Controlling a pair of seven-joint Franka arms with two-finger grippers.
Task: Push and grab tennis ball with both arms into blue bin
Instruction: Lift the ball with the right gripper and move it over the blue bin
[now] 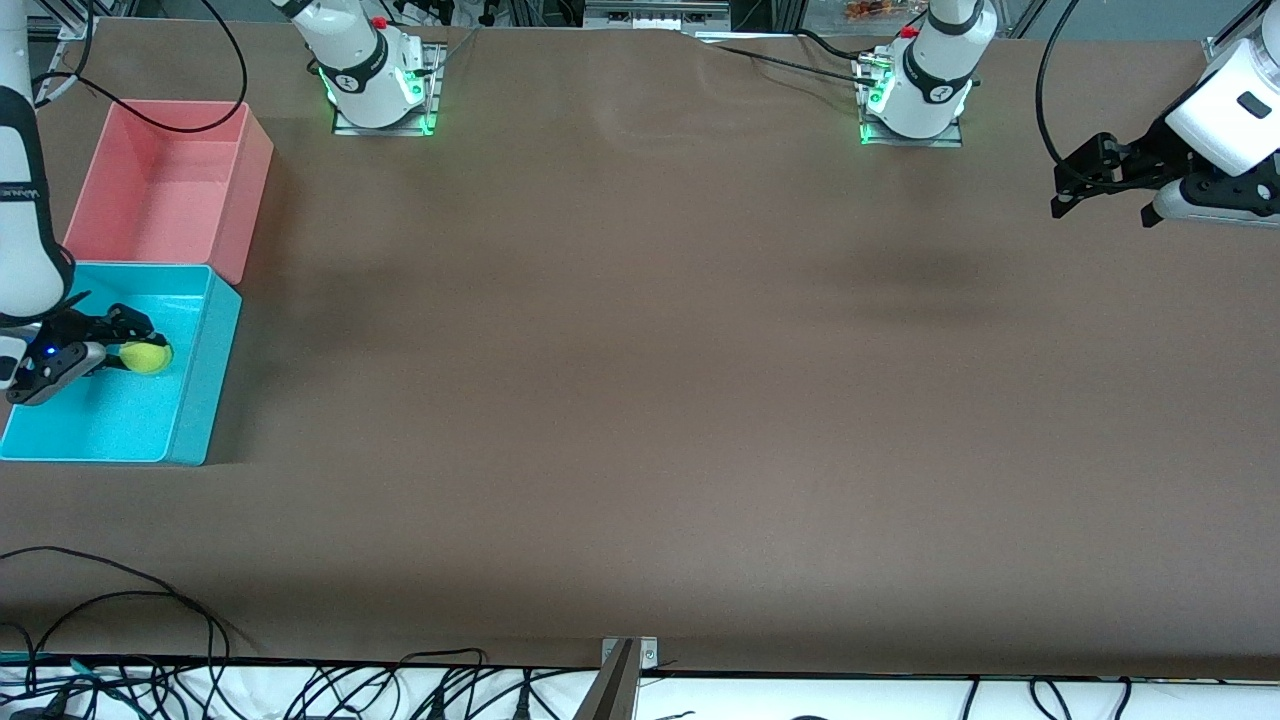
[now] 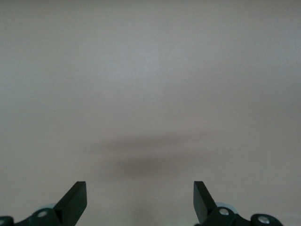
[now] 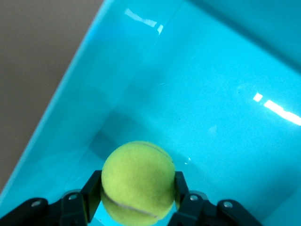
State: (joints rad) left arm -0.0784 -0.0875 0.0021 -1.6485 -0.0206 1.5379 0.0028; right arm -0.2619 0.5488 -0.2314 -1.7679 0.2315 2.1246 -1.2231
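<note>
The tennis ball [image 1: 148, 356] is yellow-green and sits between the fingers of my right gripper [image 1: 135, 352], which is shut on it. Gripper and ball are inside the outline of the blue bin [image 1: 205, 375], at the right arm's end of the table. In the right wrist view the ball [image 3: 138, 181] fills the right gripper [image 3: 137, 189], just above the bin's cyan floor [image 3: 211, 94]. My left gripper [image 1: 1075, 190] is open and empty over bare table at the left arm's end. The left wrist view shows the left gripper [image 2: 139, 197] spread wide over brown table.
A pink-red bin [image 1: 252, 185] stands empty against the blue bin, farther from the front camera. Black cables [image 1: 120, 600] lie along the table's near edge. A brown mat [image 1: 640, 400] covers the table.
</note>
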